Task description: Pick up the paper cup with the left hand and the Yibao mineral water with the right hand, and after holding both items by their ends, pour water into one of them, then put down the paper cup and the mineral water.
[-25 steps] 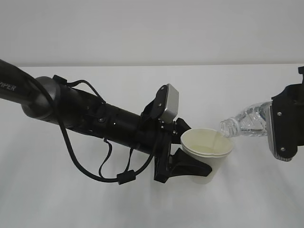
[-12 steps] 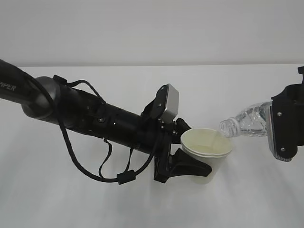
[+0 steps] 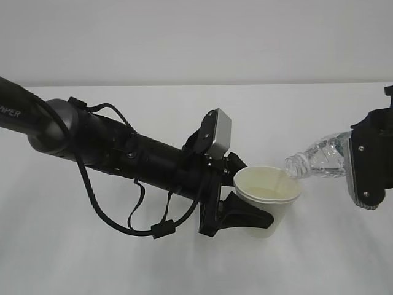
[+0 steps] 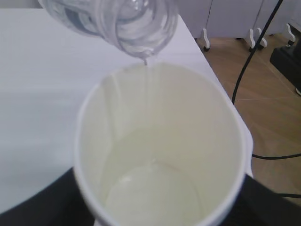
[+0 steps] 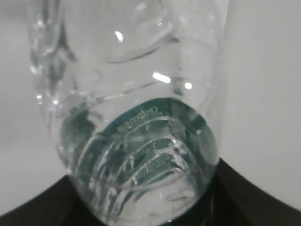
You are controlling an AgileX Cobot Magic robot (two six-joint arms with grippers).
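Near the middle of the white table (image 3: pixel 73 258), we hold the paper cup (image 3: pixel 268 195) in the left hand (image 3: pixel 236 193), its fingers clamped round the cup's lower wall, mouth up. From the right, the right hand (image 3: pixel 368 163) grips the Yibao mineral water (image 3: pixel 316 158) by its base end, tilted so the open neck hangs just above the cup's far-right rim. To pour well, we judge we should keep the tilt shallow and the neck over the opening, so the thin stream seen in the left wrist view lands inside. A shallow pool of water lies in the cup's bottom. How much water the bottle holds we cannot tell.
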